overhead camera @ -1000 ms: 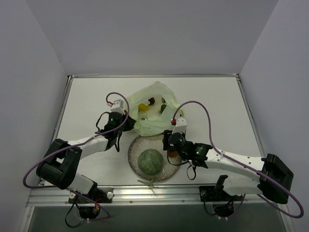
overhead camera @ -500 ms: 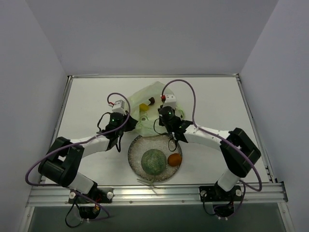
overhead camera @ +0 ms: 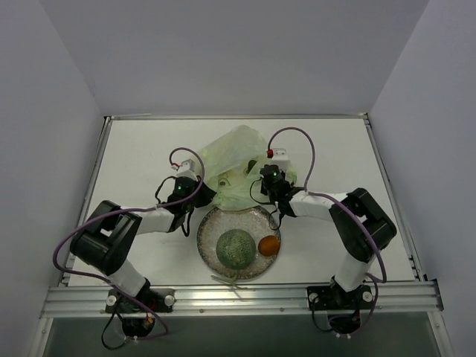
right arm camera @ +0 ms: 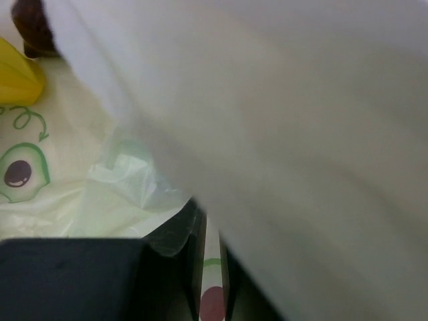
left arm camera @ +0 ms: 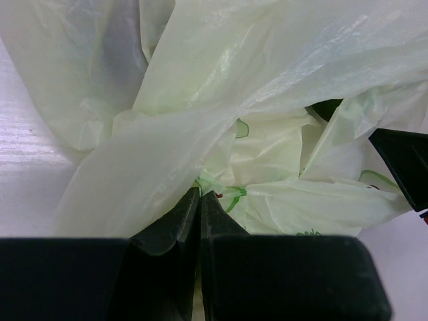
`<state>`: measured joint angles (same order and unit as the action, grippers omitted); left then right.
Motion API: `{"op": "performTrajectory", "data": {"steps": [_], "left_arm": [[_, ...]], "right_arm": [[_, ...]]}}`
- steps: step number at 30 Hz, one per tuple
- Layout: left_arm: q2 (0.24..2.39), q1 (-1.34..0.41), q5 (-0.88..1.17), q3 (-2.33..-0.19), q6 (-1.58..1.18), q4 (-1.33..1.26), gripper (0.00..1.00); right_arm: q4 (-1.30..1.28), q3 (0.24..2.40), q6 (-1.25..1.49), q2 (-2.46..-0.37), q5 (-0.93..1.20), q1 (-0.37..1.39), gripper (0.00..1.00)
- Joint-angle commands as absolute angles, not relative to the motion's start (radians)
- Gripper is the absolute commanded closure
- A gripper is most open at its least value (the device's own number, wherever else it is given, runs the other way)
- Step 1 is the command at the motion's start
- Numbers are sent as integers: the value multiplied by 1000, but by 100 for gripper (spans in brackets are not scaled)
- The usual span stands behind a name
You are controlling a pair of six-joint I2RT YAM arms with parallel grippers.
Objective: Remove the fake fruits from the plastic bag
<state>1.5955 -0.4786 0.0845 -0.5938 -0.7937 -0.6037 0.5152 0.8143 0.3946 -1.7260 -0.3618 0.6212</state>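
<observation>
Nearest the arm bases, a round speckled plate [overhead camera: 206, 223] sits on the white table [overhead camera: 134, 156], and two of the fake fruits are out and lying on it: the netted green melon [overhead camera: 234, 249] near the middle and the orange [overhead camera: 268, 245] just beside it, towards the right rim.

Just past the far rim of the plate lies the plastic bag [overhead camera: 239, 152], pale green and crumpled, heaped up between the two wrists. The left gripper [left arm camera: 200, 200] comes at it from the left. Its fingers are pressed tight together on a bunched fold of the film, with no gap showing between the tips.

The right gripper [right arm camera: 210, 231] is in from the other side, its jaws drawn to a narrow slit. A strip of printed film runs through that slit, so it looks to be pinching the bag too, though a blurred sheet of plastic covers most of that camera's view.

Deeper inside the bag, at the far left of the right wrist view, a yellow piece [right arm camera: 17, 75] rests against the lining. A dark red piece [right arm camera: 32, 25] sits just behind it. From above, both are hidden under the film.
</observation>
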Motion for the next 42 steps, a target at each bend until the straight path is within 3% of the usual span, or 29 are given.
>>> {"op": "performTrajectory", "data": {"steps": [1, 2, 6, 12, 16, 20, 21, 28, 34, 42], "left_arm": [[1546, -486, 69, -598, -795, -638, 98], [1539, -486, 68, -597, -793, -635, 98], [1520, -488, 74, -597, -788, -634, 98], [1493, -486, 54, -592, -773, -617, 98], [1431, -486, 11, -578, -758, -594, 98], [1379, -488, -58, -560, -744, -551, 98], [1373, -488, -64, -560, -742, -546, 98], [1410, -488, -54, -566, -755, -560, 98], [1428, -489, -49, -575, -750, -561, 98], [1440, -488, -44, -584, -741, -557, 98]], "right_arm": [[532, 868, 362, -1666, -435, 667, 90], [519, 894, 353, -1645, -451, 701, 83], [450, 974, 338, -1650, -395, 741, 74], [388, 1120, 276, -1804, -370, 755, 76], [442, 1221, 238, -1899, -194, 729, 77], [443, 1330, 149, -2011, -40, 719, 63], [437, 1348, 128, -2026, -22, 716, 55], [370, 1482, 23, -2105, 80, 666, 47], [224, 1627, -84, -2201, 219, 646, 25], [193, 1750, -72, -2330, 294, 630, 23]]}}
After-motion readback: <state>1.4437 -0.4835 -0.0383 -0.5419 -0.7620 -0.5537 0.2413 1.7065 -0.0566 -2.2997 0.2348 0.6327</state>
